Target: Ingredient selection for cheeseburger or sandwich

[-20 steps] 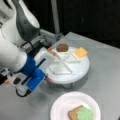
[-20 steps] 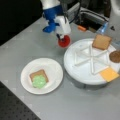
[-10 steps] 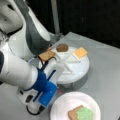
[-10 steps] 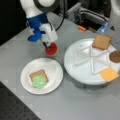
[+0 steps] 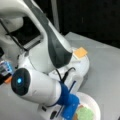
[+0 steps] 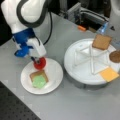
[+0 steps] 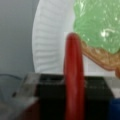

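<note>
Over the paper plate (image 6: 56, 75), my gripper (image 6: 38, 60) clamps the tomato (image 6: 40, 63) edgewise; it should be lowered squarely onto the lettuce (image 6: 39, 81) and toast (image 6: 37, 74).

Gripper (image 6: 37, 59) clamped on red tomato disc (image 6: 40, 63), over white plate (image 6: 53, 75). Green lettuce (image 6: 39, 81) on toast square (image 6: 37, 74), at the disc's six o'clock.
</note>
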Available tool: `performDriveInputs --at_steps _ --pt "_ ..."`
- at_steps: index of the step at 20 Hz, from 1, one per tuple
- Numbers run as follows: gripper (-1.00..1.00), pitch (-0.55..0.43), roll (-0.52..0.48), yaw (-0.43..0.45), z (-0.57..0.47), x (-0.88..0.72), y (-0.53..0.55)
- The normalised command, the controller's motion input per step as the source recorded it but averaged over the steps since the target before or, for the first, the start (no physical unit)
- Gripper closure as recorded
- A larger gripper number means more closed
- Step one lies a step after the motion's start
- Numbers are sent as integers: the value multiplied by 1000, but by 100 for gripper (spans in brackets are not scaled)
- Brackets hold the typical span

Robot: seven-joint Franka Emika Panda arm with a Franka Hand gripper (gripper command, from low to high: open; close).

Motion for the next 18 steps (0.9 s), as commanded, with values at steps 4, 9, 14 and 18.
performDriveInputs --at_steps 4,9,14,18 --pt "100 11 180 123 -122 377 -189" --pt "100 4 208 114 -22 217 -183" --pt "100 -44 283 97 -85 182 -115" --pt "100 -77 306 90 -166 155 -132"
